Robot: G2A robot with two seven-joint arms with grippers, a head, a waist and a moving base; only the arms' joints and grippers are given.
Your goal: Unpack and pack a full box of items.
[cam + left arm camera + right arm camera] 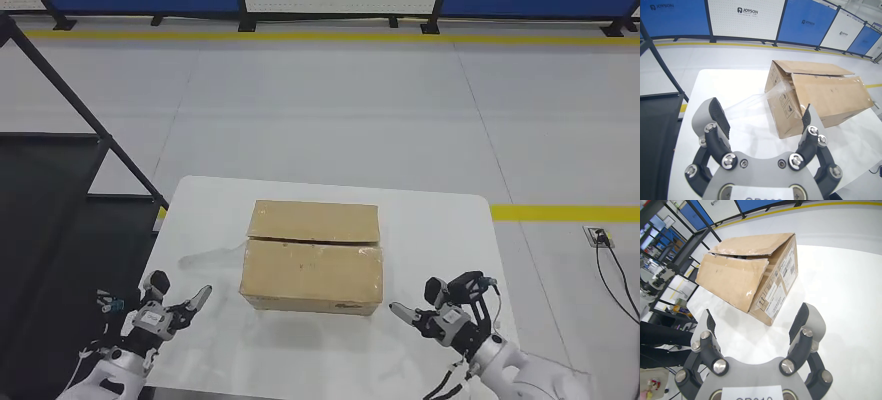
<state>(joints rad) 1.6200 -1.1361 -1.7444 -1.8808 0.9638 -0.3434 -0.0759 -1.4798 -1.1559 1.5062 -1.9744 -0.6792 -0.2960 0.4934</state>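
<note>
A brown cardboard box stands in the middle of the white table, its two top flaps lying almost closed with a narrow gap between them. A strip of clear tape hangs loose from the end of the box that faces the left arm and trails toward that gripper. My left gripper is open near the table's front left corner, apart from the box; in its own view the gripper holds nothing. My right gripper is open at the front right, short of the box, with nothing between its fingers.
A black metal frame and a dark panel stand left of the table. Bare tabletop lies in front of the box and on both sides. A cable and floor socket lie right of the table.
</note>
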